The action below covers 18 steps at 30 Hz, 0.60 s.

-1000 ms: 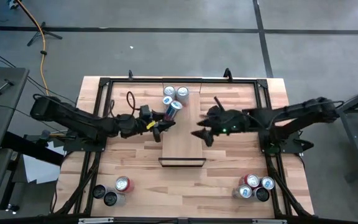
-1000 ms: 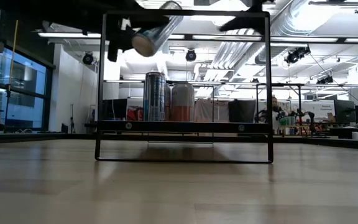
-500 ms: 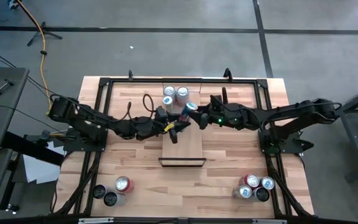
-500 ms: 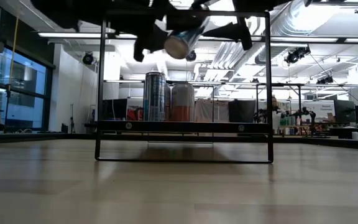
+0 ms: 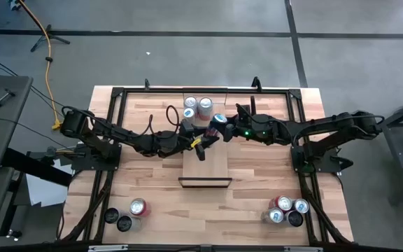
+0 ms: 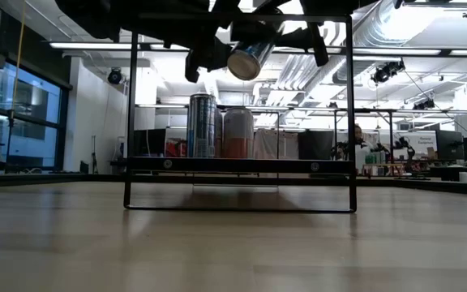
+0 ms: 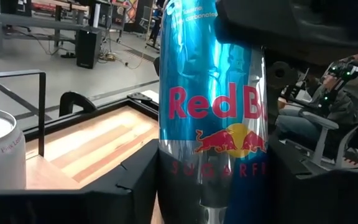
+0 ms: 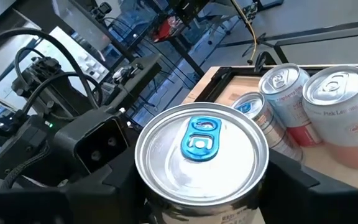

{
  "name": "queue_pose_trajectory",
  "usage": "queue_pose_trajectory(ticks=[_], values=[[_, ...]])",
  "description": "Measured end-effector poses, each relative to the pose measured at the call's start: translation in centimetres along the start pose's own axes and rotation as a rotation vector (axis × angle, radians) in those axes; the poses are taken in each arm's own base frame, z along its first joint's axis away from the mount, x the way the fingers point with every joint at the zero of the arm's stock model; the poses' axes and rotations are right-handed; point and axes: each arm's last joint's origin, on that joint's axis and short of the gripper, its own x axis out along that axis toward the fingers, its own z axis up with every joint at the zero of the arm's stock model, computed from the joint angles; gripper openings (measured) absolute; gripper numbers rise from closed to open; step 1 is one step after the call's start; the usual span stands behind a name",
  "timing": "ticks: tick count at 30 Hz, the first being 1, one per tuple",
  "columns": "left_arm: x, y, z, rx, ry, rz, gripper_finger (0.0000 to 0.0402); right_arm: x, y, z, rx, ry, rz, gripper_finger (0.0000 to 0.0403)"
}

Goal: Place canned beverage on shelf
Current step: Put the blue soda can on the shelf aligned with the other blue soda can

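- High view showed the can (image 5: 217, 124) held tilted above the shelf (image 5: 206, 159), between both grippers and beside the standing cans (image 5: 197, 106).
- The left gripper (image 5: 200, 142) bracketed its body; the fingers (image 7: 138, 180) flanked it closely.
- The right gripper (image 5: 227, 131) sat at the tab end, its jaws gripping the can.

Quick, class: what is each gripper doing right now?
Left gripper: closed on the slim blue-and-silver Red Bull can.
Right gripper: at the same can's top end; closed on it.
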Motion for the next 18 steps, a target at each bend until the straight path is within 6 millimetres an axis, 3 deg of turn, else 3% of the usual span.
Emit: queue_pose_trajectory(ticks=[8,18], values=[[0.0,-0.1,-0.1,-0.01,0.023,-0.048,0.0242,0.0,0.0,-0.1,-0.002,0.018,0.005,0.022],[-0.7,0.7,1.0,0.021,0.148,-0.114,0.0272,-1.0,-0.1,0.3,-0.059,0.059,-0.007,0.022]])
